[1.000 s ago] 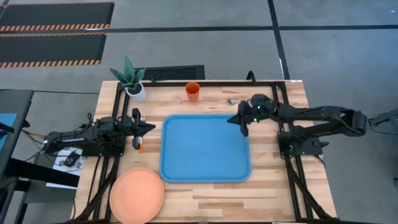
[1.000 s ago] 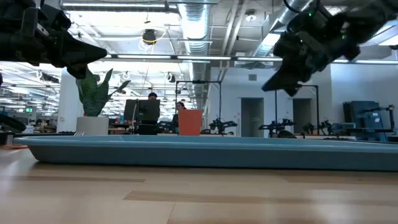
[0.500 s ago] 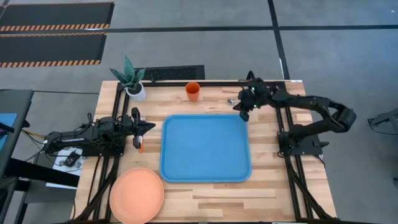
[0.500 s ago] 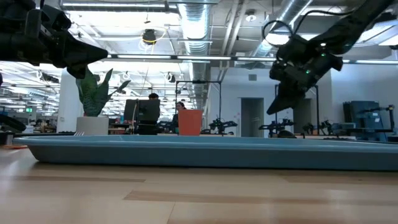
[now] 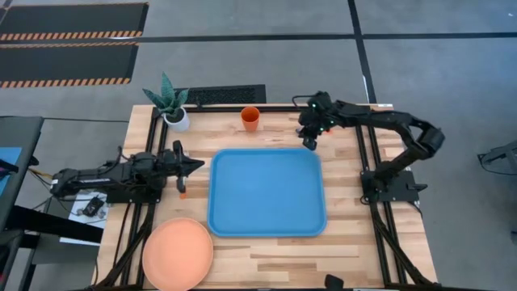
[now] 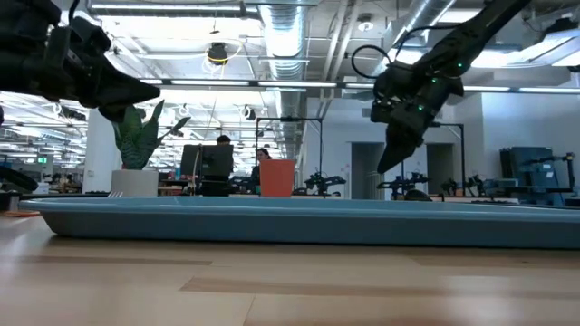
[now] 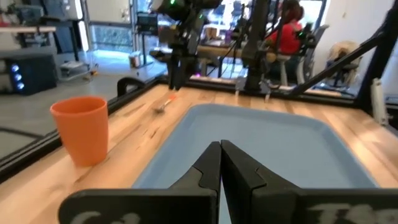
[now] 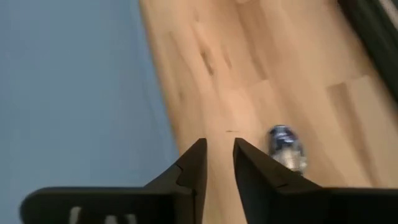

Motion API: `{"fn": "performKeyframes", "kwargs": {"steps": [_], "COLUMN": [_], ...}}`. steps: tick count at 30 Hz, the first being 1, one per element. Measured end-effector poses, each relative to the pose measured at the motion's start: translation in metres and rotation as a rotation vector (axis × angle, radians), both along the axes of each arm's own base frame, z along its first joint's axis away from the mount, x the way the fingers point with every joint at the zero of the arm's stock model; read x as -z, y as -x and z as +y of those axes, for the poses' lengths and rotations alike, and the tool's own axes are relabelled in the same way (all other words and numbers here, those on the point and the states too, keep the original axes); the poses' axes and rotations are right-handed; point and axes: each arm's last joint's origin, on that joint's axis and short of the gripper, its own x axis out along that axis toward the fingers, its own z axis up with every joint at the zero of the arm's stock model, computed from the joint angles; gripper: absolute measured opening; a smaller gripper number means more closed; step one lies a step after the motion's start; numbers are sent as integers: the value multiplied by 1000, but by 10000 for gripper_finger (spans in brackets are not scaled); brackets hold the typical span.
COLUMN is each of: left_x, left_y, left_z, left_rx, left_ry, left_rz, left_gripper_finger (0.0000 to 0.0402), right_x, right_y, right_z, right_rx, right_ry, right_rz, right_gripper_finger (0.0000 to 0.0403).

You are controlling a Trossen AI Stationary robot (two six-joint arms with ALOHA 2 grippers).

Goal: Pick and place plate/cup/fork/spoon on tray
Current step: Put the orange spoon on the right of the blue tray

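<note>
The light-blue tray (image 5: 266,192) lies mid-table. The salmon plate (image 5: 178,253) rests flat at the near left. The orange cup (image 5: 250,119) stands upright beyond the tray's far edge. The spoon's silver bowl (image 8: 286,149) lies on the wood beyond the tray's far right corner; the spoon also shows in the left wrist view (image 7: 163,107). My right gripper (image 5: 309,145) hangs just above it, pointing down, narrowly open, the bowl beside its fingers. The fork's orange handle (image 5: 182,192) lies left of the tray. My left gripper (image 5: 196,166) is shut and empty above it.
A white pot with a green spiky plant (image 5: 174,109) stands at the far left corner. Black frame rails (image 5: 367,162) run along both table sides. Bare wood lies near the front edge, right of the plate. People sit at desks in the room behind.
My right gripper has gone from above the tray's far right corner toward the table's far edge and a little left. It has tipped to point more steeply down and come lower over the spoon.
</note>
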Motion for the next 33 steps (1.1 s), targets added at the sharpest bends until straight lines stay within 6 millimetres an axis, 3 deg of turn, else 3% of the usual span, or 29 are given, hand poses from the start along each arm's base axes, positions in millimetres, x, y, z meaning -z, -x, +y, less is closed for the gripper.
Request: {"fn": "performKeyframes", "kwargs": {"steps": [10, 18, 26, 33], "left_x": [7, 8, 8, 8], "left_y": [-5, -6, -6, -5], "left_z": [2, 2, 2, 3], "left_rx": [-50, -58, -61, -78], "left_ry": [22, 43, 45, 25], "left_rz": [79, 86, 81, 85], "left_gripper_finger": [0, 0, 0, 0], "right_x": [-7, -5, 33, 37], "right_y": [3, 11, 16, 8], "right_z": [-7, -13, -30, -41], "right_rx": [15, -1, 29, -32], "right_ry": [44, 63, 24, 53], "right_rz": [68, 113, 289, 389], "right_gripper_finger": [176, 179, 178, 197]}}
